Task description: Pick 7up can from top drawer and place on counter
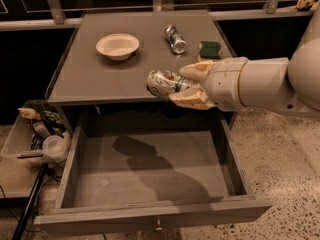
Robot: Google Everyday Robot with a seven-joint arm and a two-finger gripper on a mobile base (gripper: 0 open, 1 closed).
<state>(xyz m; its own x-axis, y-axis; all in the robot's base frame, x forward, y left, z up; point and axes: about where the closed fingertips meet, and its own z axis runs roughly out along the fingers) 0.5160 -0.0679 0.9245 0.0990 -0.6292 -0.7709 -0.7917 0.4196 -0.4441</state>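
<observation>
One part of the job looks done, one is left. Nearest, the top drawer (100, 223) stands pulled wide open, with only the arm's shadow on its floor. Above its back, the tool (187, 85) pinches the 7up can (162, 83) between its two fingers. The can lies sideways, held over the front edge of the table (90, 79), a little right of the middle and seemingly not yet resting on it. What remains, by my reading, is setting it down and letting go.

The front strip of the table under the can is bare, so nothing blocks that. Farther back sit a white bowl (117, 45) towards the left, a silver-blue can (175, 39) lying on its side, and a green sponge (210, 49) by the right edge.
</observation>
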